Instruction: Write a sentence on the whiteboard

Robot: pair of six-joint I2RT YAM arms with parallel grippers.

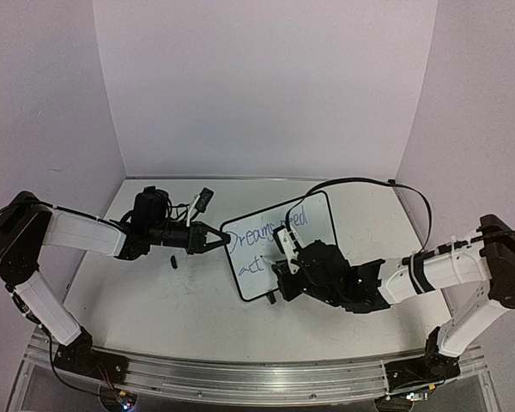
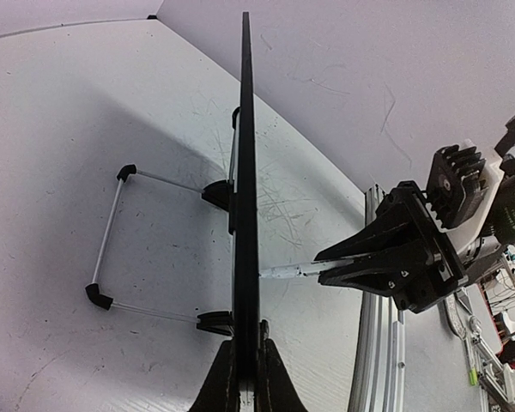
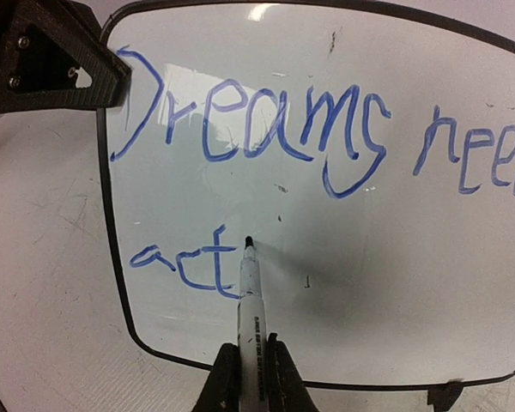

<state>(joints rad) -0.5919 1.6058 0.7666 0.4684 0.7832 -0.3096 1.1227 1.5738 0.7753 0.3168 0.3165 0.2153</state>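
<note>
Right wrist: we log the right tool (image 3: 251, 365) clenched on the marker (image 3: 251, 296), tip touching the whiteboard (image 3: 386, 283) beside "act" of the sentence (image 3: 249, 129); the left tool (image 2: 245, 365) grips the whiteboard's edge on the worktop (image 3: 43, 283).

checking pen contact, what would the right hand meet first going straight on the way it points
The board; the marker in the right hand has its tip at or almost on it, depth unclear.
</note>
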